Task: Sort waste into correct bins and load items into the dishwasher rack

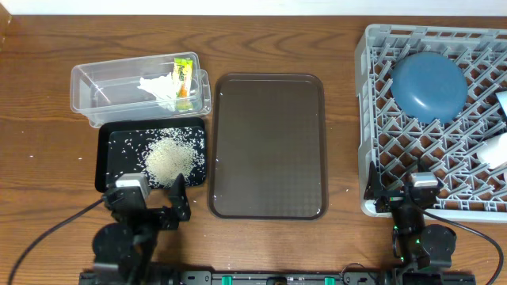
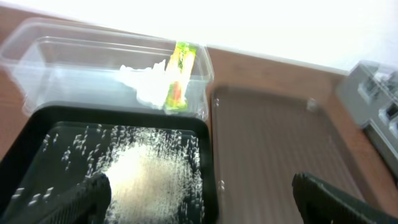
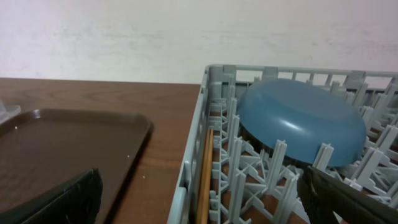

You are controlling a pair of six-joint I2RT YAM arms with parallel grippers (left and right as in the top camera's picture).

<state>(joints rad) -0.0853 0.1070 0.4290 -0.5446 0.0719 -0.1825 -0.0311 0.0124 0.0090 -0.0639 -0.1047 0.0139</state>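
Table seen from above, with two wrist views.

- One clear tub [image 1: 95, 87] stands at the back left. It holds one wad of white tissue [image 1: 157, 87] and one yellow-green wrapper [image 1: 184, 75], which touch each other.
- Just in front of the tub, one black tray [image 1: 103, 158] carries a single heap of rice [image 1: 169, 158] ringed by scattered grains. A few grains lie on the table beside it.
- One brown tray [image 1: 268, 142] sits in the middle, bare.
- One grey rack [image 1: 372, 119] fills the right side. Inside it, one blue bowl [image 1: 428, 85] lies upside down.
- A thin wooden chopstick [image 3: 205, 177] lies along the rack's left wall. Whether there is one or two cannot be told.
- Two pale shapes [image 1: 497, 149] at the rack's right edge are cut off by the frame.
- The left gripper [image 2: 200, 186] hangs over the black tray's near corner, fingers spread wide and holding nothing.
- The right gripper [image 3: 200, 183] hangs at the rack's near left corner, likewise spread and empty.
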